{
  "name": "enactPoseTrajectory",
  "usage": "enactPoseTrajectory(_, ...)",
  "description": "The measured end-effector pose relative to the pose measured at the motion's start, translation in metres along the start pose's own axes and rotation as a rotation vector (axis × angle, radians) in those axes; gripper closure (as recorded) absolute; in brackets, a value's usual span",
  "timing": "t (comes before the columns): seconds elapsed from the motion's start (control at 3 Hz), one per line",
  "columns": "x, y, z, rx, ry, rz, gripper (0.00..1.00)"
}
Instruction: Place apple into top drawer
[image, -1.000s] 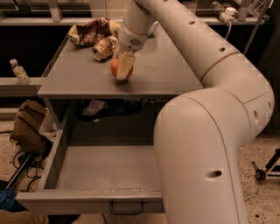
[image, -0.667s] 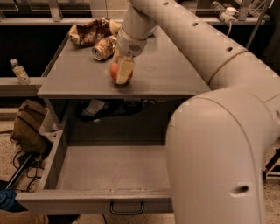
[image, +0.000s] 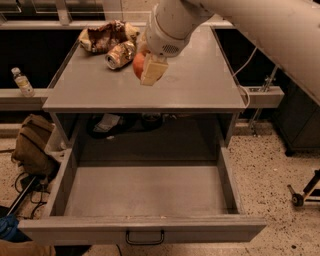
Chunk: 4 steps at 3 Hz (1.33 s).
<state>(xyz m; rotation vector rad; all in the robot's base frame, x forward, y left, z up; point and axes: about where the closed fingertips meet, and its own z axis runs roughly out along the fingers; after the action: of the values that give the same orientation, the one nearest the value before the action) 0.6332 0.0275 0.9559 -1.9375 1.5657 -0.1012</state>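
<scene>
The red-orange apple (image: 137, 65) is held between the pale fingers (image: 153, 71) of my gripper (image: 146, 69), over the left-middle of the grey tabletop (image: 200, 80). It seems slightly above the surface. The gripper reaches down from the white arm at the top of the view, and the near finger hides the apple's right side. The top drawer (image: 145, 192) stands pulled fully open below the table's front edge, with a bare grey floor. Its dark bar handle (image: 144, 237) is at the centre of the front panel.
A crushed metallic can (image: 120, 54) lies just left of the apple, with a crumpled snack bag (image: 104, 36) behind it. A water bottle (image: 22, 82) stands on a ledge at the left. A brown backpack (image: 31, 145) and cables lie on the floor at the left.
The gripper with the apple has moved up and slightly right in the view, away from its spot on the tabletop. The arm's large near segment has swung out of the lower right.
</scene>
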Motion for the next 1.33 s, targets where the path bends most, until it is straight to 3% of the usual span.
enactPoseTrajectory(0.33, -0.017, 0.046, -0.010, 0.023, 0.020, -0.037, 1.00)
enactPoseTrajectory(0.67, -0.008, 0.081, 0.014, -0.050, 0.050, -0.052, 1.00)
enactPoseTrajectory(1.0, -0.011, 0.090, 0.017, -0.049, 0.047, -0.048, 1.00)
enactPoseTrajectory(1.33, -0.030, 0.145, 0.052, 0.001, 0.011, 0.015, 1.00)
